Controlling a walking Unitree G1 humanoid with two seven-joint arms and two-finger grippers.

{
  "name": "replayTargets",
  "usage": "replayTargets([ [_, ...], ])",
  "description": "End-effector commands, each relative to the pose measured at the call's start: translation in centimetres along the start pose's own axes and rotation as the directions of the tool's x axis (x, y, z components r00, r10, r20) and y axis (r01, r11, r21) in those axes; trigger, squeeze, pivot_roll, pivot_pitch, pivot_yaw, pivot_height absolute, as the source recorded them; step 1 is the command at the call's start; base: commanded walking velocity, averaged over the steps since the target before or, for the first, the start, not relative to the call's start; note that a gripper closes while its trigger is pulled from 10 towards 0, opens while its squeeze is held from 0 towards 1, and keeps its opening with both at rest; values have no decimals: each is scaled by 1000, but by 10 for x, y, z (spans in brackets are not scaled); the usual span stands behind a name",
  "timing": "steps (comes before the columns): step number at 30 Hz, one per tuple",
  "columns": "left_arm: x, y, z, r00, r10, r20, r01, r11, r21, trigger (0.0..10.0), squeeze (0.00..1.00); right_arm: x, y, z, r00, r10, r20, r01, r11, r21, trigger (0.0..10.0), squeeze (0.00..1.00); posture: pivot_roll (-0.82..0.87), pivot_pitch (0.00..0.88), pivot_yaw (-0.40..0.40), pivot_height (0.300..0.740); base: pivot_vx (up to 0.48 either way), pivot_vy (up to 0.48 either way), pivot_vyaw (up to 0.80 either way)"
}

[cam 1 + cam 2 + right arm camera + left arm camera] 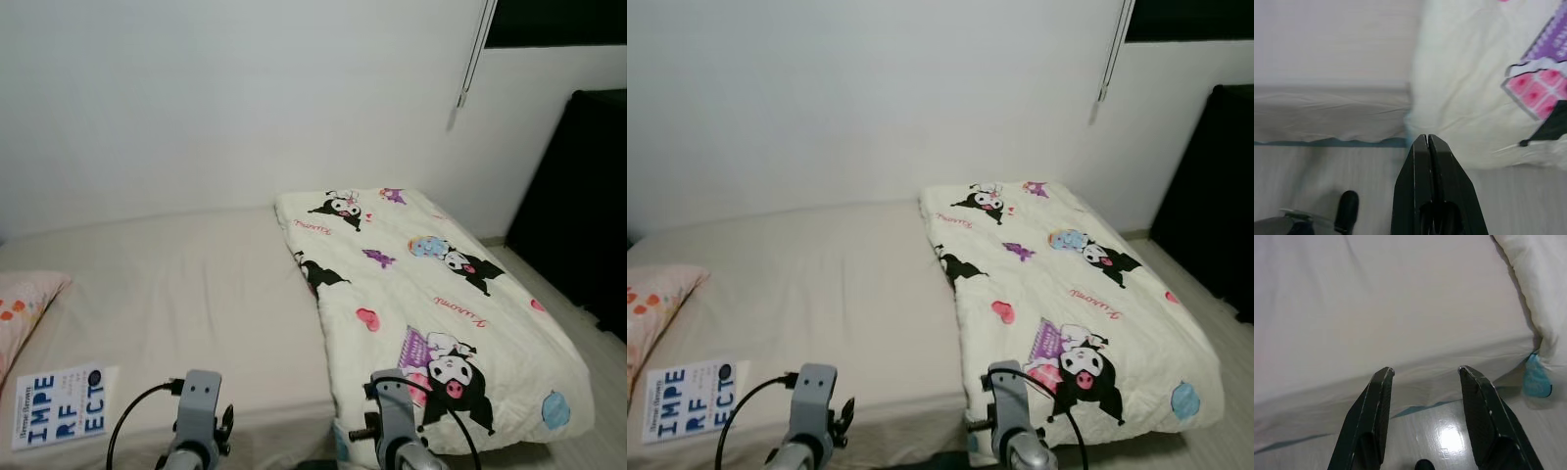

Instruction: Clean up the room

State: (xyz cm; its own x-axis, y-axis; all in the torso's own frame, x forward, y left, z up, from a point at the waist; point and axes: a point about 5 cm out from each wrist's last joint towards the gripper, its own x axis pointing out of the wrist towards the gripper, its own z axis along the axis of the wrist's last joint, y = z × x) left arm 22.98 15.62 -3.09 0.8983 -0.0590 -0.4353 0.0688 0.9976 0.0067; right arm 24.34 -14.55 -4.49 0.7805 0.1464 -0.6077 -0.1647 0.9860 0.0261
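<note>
Nearest the robot, both arms hang low at the foot of the bed's near edge. The left gripper (1422,382) has its fingers spread, pointing at the beige sheet (1400,308); the right gripper (1428,147) has its fingers pressed together, empty, aimed at the near edge of the cartoon-print quilt (431,294).

The book (61,403) titled "IMPERFECT" lies flat near the mattress edge, at about ten o'clock from the left gripper, so the left arm is nearer to it. Beyond it, at ten o'clock, sits the pillow (24,304).

The folded quilt runs its long axis from six towards twelve o'clock, ahead of the right gripper.
</note>
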Motion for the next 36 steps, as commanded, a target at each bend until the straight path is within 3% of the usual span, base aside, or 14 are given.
replayTargets([
  [1, -2, 0, -3, 1000, -3, -15, 4, 1000, 5, 10000, 0, -1, -1, -2, 1000, 1, -7, -1, 1000, -1, 10000, 0, -21, 0, 11, 732, 0, -461, 800],
  [8, -2, 0, -3, 1000, -5, -16, 5, 1000, 8, 10000, 0, -1, -1, -2, 1000, 0, -7, 0, 1000, 1, 10000, 0, -20, 0, 11, 732, 0, -464, 771],
  [36, -4, 1, -4, 1000, -6, -21, 6, 1000, 11, 10000, 0, -1, -1, -4, 1000, -5, -15, 5, 1000, 25, 10000, 0, -17, 0, 12, 732, 0, -462, 0],
])
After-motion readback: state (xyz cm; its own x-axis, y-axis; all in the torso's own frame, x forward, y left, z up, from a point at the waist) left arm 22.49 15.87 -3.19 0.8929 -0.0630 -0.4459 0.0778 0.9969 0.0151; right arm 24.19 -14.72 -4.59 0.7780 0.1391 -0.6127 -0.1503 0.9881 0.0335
